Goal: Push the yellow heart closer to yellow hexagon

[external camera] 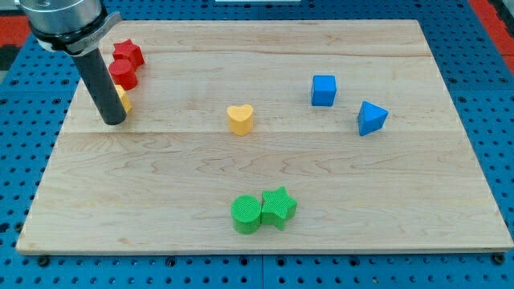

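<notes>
Far at the view's left, near the top corner of the wooden tabletop (161, 193): my tip (113, 122), the lower end of a straight dark rod, planted on the wood. No gripper on this arm, so nothing to open or close. Touching the rod on its right side, mostly hidden behind it: the yellow hexagon (123, 99), only a sliver showing. Just above that, toward the view's top: a red cylinder (123, 74) and a red star (128, 54), touching each other.

Further right, near the middle of the tabletop: the yellow heart (240, 118), standing alone, well apart from my tip and from the yellow hexagon, roughly level with the tip. Bare wood between the two.

Below the heart, toward the view's bottom: a green cylinder (246, 213) and a green star (279, 206), pressed side by side.

Right of centre, toward the top: a blue cube (324, 90). Furthest right, slightly lower: a blue triangular block (371, 118), near the cube but not touching.
</notes>
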Available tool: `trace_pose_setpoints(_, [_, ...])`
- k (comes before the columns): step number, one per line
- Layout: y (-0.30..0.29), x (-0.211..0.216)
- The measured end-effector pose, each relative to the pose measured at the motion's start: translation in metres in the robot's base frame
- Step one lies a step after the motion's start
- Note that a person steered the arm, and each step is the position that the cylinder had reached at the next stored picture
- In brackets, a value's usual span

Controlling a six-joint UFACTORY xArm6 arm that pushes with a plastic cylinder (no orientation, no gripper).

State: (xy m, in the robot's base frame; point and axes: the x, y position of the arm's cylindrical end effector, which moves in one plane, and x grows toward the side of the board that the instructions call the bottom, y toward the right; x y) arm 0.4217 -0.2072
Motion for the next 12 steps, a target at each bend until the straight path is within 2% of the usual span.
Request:
trace_pose_setpoints(2, [0.027,0.003])
trace_pose_setpoints(4, [0.194,0.089])
trace_pose_setpoints(5, [0.256,0.077])
trace_pose_setpoints(6, [0.25,0.042])
trace_pose_setpoints(7, [0.207,0.02])
trace_pose_setpoints(8, [0.229,0.009])
trace_pose_setpoints(9, [0.194,-0.005])
trace_pose_setpoints(11, [0.085,0.003])
trace_pose_setpoints(12, [0.064,0.004])
